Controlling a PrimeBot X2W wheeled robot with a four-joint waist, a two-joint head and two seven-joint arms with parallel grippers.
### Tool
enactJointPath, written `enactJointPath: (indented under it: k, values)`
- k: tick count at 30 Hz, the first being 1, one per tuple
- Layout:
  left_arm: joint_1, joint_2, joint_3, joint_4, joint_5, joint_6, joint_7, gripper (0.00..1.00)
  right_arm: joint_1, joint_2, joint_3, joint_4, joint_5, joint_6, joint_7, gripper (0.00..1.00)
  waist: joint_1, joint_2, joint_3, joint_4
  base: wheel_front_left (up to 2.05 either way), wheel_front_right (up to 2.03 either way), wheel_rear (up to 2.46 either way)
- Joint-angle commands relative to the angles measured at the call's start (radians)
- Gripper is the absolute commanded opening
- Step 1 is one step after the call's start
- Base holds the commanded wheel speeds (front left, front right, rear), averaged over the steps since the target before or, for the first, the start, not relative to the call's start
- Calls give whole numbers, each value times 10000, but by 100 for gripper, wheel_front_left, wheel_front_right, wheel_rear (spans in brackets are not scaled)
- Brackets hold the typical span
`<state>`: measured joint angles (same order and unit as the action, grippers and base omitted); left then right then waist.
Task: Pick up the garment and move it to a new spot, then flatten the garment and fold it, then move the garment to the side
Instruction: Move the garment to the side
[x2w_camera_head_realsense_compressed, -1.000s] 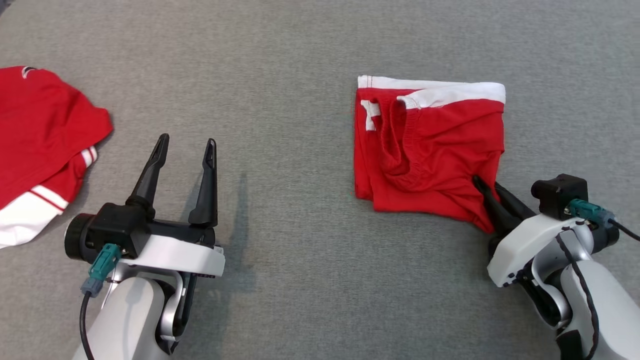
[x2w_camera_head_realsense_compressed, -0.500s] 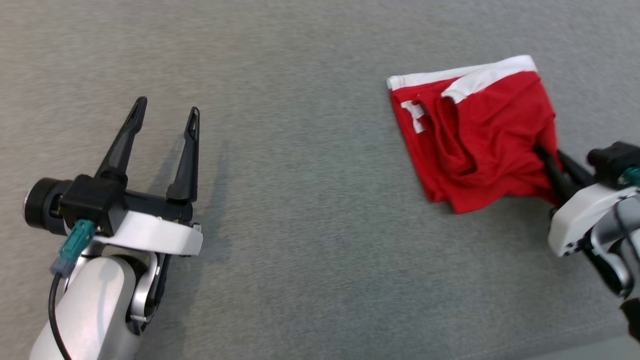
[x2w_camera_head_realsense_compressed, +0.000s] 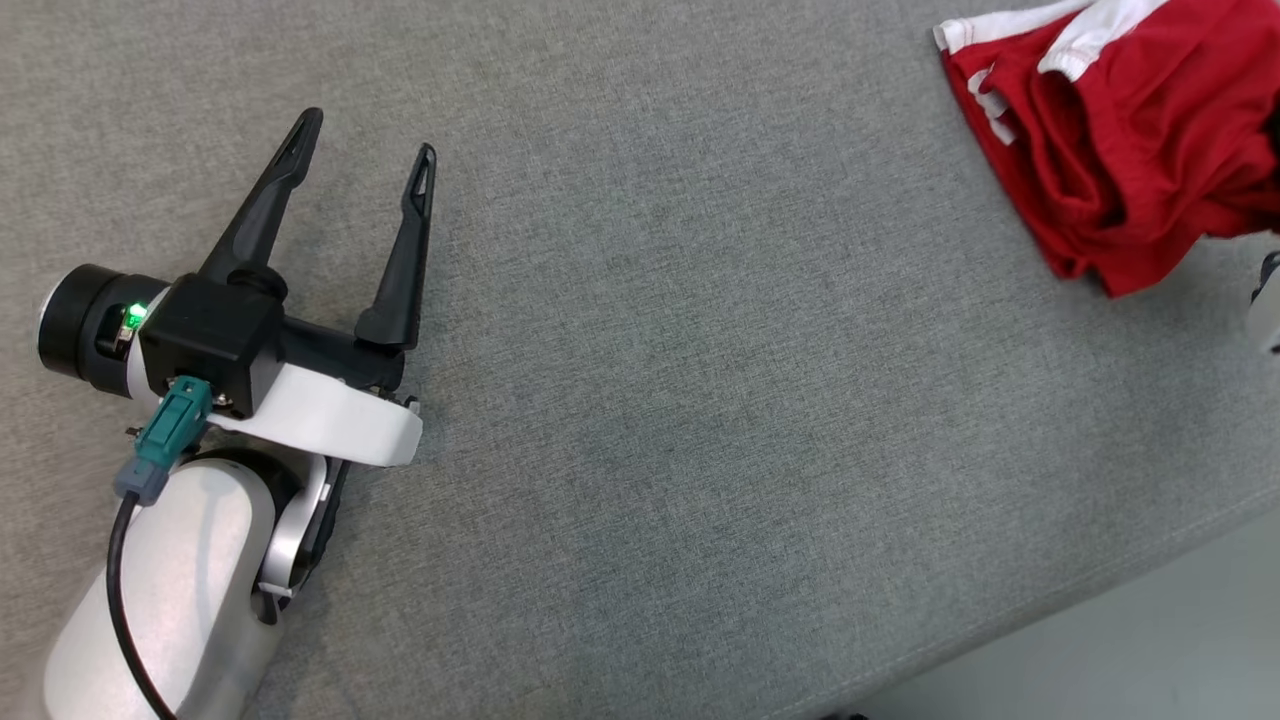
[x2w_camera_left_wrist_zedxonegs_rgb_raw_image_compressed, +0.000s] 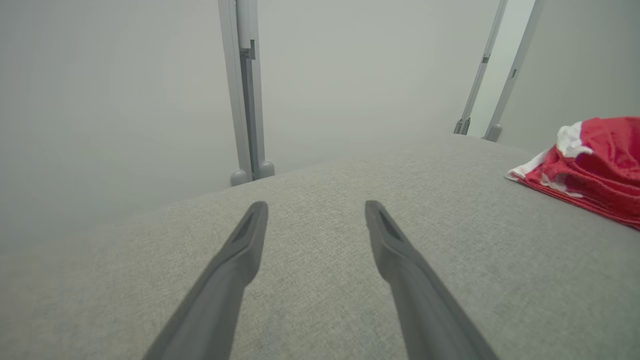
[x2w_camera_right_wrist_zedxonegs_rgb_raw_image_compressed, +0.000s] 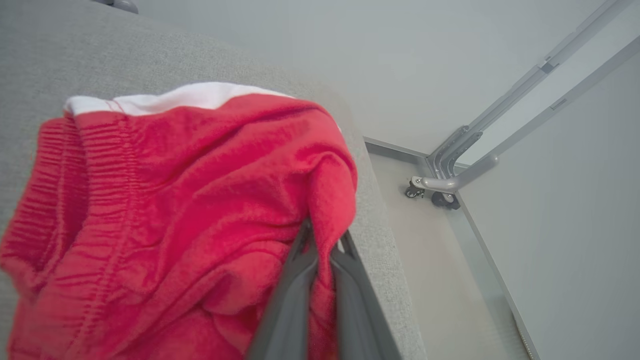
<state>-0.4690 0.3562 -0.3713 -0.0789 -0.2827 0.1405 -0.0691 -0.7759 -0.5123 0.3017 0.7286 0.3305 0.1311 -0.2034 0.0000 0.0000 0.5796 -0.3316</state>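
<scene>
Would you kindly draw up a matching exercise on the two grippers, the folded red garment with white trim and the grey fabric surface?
1. left gripper
2. right gripper
3. folded red garment with white trim
4. grey fabric surface

A. shut on cloth
B. lies beneath the garment
C. open, holding nothing
D. pinched at one fold

Pairs: 1-C, 2-A, 3-D, 4-B.

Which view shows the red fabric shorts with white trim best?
Right wrist view: the red shorts lie close and large, a fold pinched by the right gripper. Head view crops them at its top right corner; left wrist view catches one distant edge.
</scene>
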Motion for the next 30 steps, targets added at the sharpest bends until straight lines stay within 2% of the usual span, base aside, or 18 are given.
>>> enactJointPath:
  k: [1, 3, 4, 5, 6, 13, 16, 22, 30]
  values:
    - [-170, 80, -11, -62, 68, -55, 57, 100, -337, -2, -17, 311, -31, -5, -180, 0, 0, 0, 179, -77, 0, 0, 0]
    - [-192, 113, -44, -119, 59, -58, 136, 100, -682, 111, -22, 947, 30, -5, -289, 0, 0, 0, 252, -75, 0, 0, 0]
    - [-208, 116, -67, -136, 65, -62, 156, 100, -828, 188, 15, 1212, 73, -5, -339, 7, 0, 0, 265, -52, 0, 0, 0]
    - [-225, 117, -82, -149, 68, -68, 180, 100, -984, 251, 48, 1488, 150, -5, -358, 36, 0, 0, 275, -27, 0, 0, 0]
    - [-231, 118, -94, -147, 61, -67, 189, 100, -1121, 267, 45, 1787, 177, -5, -353, 100, 0, 0, 270, -5, 0, 0, 0]
    - [-90, 18, -45, -30, -90, 100, 78, 100, -1592, 169, -576, 3234, -169, -5, -609, 100, 0, 0, -13, 126, 0, 0, 0]
    - [82, -66, -14, 91, -183, 177, -48, 100, -1546, 276, -1207, 3194, -227, -5, -645, 100, 0, 0, -305, 144, 0, 0, 0]
    - [569, -190, 193, 434, -488, 395, -394, 100, -459, 828, -2776, 1660, -530, -5, -625, 100, 0, 0, -1114, 255, 0, 0, 0]
    - [1452, -343, 579, 798, -934, 707, -959, 100, 1621, 2422, -4076, -1442, -1289, -4, -626, 100, 0, 0, -2310, 846, 0, 0, 0]
